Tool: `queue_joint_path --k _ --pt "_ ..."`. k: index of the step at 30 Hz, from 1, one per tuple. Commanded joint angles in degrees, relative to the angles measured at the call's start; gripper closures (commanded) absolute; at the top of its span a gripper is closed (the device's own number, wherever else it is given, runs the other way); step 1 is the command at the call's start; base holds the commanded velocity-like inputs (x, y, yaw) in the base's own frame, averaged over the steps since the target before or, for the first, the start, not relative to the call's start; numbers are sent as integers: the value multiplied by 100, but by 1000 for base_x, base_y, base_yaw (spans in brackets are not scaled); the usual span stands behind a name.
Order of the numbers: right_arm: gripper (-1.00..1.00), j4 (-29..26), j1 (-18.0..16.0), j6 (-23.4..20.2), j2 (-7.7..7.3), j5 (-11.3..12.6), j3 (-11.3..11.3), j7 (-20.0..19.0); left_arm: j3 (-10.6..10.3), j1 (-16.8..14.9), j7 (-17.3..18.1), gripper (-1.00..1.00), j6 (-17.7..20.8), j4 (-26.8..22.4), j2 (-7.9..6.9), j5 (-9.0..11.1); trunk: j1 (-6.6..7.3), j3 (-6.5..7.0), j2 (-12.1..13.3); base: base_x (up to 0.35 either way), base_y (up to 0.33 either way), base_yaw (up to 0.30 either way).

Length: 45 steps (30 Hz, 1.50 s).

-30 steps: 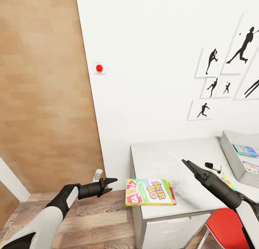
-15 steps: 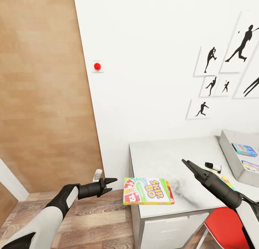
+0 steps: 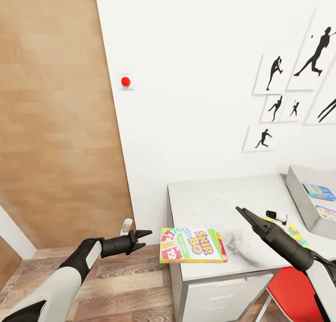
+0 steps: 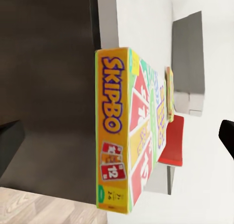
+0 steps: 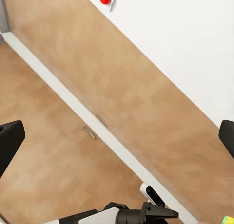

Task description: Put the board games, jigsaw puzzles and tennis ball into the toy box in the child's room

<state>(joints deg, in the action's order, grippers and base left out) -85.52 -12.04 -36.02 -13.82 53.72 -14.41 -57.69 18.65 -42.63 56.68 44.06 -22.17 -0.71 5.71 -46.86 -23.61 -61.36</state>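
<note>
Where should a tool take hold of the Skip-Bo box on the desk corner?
Pinch the Skip-Bo box by its overhanging end, coming in level from the left tool side. It lies flat, jutting past the table edge, so top and underside look reachable there.

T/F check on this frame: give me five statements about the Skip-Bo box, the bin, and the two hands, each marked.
1. The Skip-Bo box lies on the table with one end hanging past the table's edge. True.
2. The left hand is clamped on the Skip-Bo box. False: it sits apart from the box with a gap between them, holding nothing.
3. The toy box already has colourful flat items inside. True.
4. The right hand carries a jigsaw puzzle. False: its fingers hold nothing; a jigsaw puzzle lies on the table beside the arm.
5. The Skip-Bo box is inside the toy box. False: it is at the opposite end of the table.
</note>
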Motion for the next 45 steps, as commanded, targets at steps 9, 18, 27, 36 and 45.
queue_joint_path --k 9,18,27,36,45 --pt "-100 1 0 -27 2 9 -1 -19 16 -3 10 -100 25 2 1 9 -111 -97 -206 0 0 0" --pt "-100 -43 0 -42 4 37 -7 -152 16 -2 11 -100 24 1 1 9 -111 -97 -206 0 -1 0" --pt "-100 -54 0 -37 2 11 -6 -437 16 -1 8 -100 22 2 1 9 -111 -97 -206 0 -113 0" --pt "-100 -52 1 -29 3 7 -9 -444 16 -1 10 -100 17 2 1 9 -111 -97 -206 -17 -118 0" --pt "-100 -36 0 -28 2 6 -9 -445 15 -1 10 -100 7 2 1 9 -111 -97 -206 -26 -73 0"
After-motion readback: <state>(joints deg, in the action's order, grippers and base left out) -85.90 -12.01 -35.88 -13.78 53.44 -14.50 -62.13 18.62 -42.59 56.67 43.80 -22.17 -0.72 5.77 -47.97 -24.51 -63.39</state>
